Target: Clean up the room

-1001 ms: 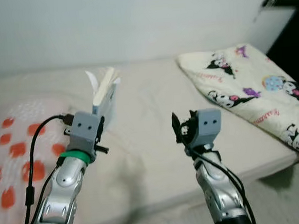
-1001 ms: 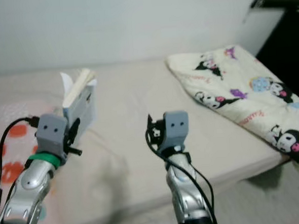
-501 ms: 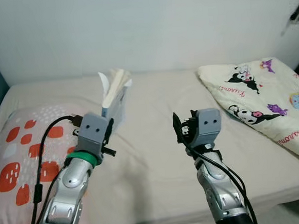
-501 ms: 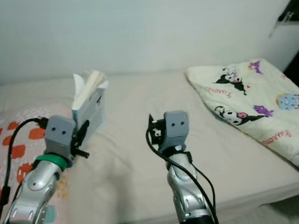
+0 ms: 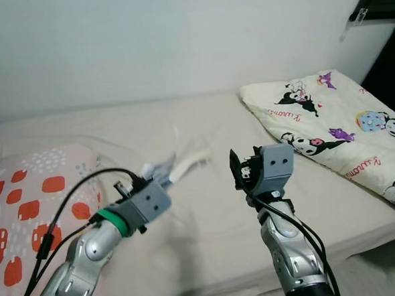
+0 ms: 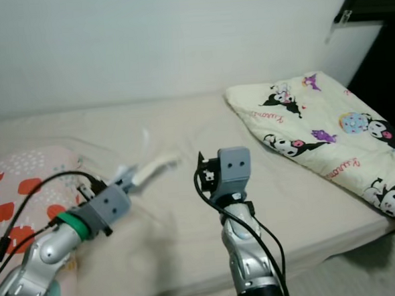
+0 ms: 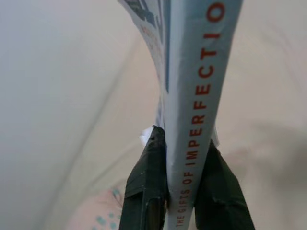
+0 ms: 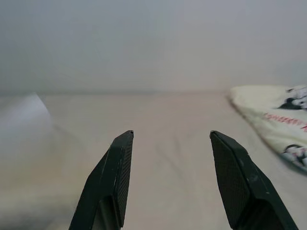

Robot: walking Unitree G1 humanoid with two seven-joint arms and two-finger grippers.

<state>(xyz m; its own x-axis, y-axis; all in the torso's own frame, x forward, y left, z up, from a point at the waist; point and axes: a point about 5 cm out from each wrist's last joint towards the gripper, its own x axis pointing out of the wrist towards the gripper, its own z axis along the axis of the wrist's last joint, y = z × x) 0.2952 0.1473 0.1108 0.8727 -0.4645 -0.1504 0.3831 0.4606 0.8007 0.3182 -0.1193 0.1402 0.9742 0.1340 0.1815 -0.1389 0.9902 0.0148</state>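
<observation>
Bedroom, bed against a pale wall

I'm looking down on a bed (image 5: 208, 208) with a beige sheet, pushed up to a plain whitish wall (image 5: 164, 42). A pink pillow (image 5: 26, 205) with orange-red patches lies on my left, a cream cartoon-print blanket (image 5: 337, 133) (black-and-white characters) on my right. There's a dark opening (image 5: 389, 42) at the far right and pale floor (image 5: 386, 264) below the bed's edge. The light is soft and even.

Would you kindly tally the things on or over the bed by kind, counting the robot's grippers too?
Books: 1, book, clamped in the left gripper
Pillows: 1, spotted pillow
Blankets: 1, cartoon blanket
Grippers: 2, including the right gripper, open
Total: 5
</observation>
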